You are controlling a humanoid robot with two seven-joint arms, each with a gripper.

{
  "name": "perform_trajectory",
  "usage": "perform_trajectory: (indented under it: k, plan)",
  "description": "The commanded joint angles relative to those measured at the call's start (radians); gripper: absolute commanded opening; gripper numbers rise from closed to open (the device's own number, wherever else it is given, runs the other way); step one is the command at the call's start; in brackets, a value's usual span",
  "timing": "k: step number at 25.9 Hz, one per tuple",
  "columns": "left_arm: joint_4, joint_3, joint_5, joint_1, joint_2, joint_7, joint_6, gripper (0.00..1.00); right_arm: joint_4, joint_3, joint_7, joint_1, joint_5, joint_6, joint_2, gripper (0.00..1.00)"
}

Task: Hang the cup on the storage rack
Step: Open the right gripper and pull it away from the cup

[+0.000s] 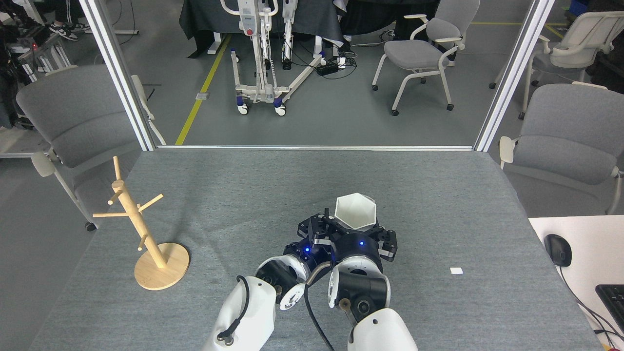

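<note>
The small white cup with six sides (pixel 356 211) is held up in the air over mid-bench, both dark grippers crowding its near side; I cannot tell their grip. The light wooden peg rack (pixel 141 229) stands near the left edge, with wide bare grey bench (pixel 243 195) between
</note>
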Motion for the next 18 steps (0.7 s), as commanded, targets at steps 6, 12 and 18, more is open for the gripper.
perform_trajectory:
  k: [6,12,18]
  plan:
    - [0.018,0.010,0.000,0.002,0.006,-0.008,-0.001,0.00,0.004,-0.002,-0.188,-0.002,-0.016,-0.002,-0.001,0.99]
    - [0.021,0.010,-0.008,0.036,0.013,-0.007,-0.002,0.00,0.005,-0.014,-0.525,-0.001,-0.058,0.004,-0.002,0.99]
    - [-0.092,0.013,-0.054,0.179,0.069,0.001,0.016,0.00,0.005,-0.183,-0.648,0.002,-0.116,-0.145,-0.060,0.99]
